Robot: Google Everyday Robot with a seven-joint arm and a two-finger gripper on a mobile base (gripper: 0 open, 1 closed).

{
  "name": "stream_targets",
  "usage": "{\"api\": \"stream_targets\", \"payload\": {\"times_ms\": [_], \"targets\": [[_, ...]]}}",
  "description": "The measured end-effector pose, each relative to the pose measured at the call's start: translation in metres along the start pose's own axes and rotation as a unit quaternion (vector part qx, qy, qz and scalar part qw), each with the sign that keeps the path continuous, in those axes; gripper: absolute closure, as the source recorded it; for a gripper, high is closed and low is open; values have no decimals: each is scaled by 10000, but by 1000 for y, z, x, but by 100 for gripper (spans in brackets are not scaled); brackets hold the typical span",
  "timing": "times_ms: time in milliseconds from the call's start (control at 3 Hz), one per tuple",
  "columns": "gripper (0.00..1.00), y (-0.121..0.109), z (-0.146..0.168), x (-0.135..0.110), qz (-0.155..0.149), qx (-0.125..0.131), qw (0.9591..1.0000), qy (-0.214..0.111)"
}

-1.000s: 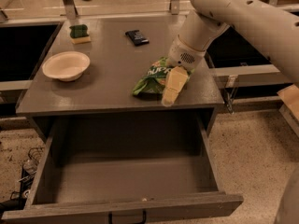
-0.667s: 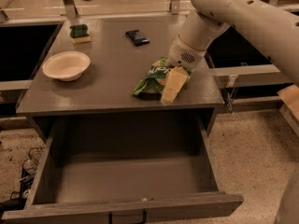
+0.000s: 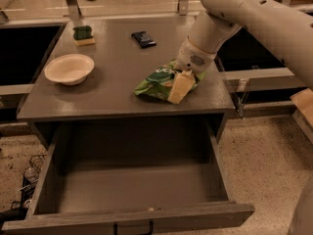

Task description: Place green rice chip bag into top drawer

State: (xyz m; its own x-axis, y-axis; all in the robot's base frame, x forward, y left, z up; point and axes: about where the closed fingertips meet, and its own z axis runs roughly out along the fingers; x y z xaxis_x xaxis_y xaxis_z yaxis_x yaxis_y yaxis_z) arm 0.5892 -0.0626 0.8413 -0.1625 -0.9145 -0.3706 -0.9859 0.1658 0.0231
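Observation:
The green rice chip bag (image 3: 159, 81) lies on the grey counter top (image 3: 112, 67), near its right front corner. My gripper (image 3: 179, 88) comes down from the upper right on a white arm and sits right on the bag's right half, touching it and covering part of it. The top drawer (image 3: 132, 187) is pulled out wide below the counter. Its grey inside holds nothing, and its black handle (image 3: 133, 227) shows at the bottom edge.
A white bowl (image 3: 69, 68) stands at the counter's left. A green-and-yellow sponge (image 3: 83, 35) and a small dark packet (image 3: 144, 38) lie at the back. Dark sink-like openings flank the counter. Speckled floor lies to the right of the drawer.

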Motion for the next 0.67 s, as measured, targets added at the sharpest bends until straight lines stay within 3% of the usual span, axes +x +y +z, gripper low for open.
{"api": "stream_targets", "payload": {"times_ms": [333, 667], "targets": [[88, 0, 0, 0, 0, 0, 10000, 0], [100, 0, 0, 0, 0, 0, 10000, 0]]}}
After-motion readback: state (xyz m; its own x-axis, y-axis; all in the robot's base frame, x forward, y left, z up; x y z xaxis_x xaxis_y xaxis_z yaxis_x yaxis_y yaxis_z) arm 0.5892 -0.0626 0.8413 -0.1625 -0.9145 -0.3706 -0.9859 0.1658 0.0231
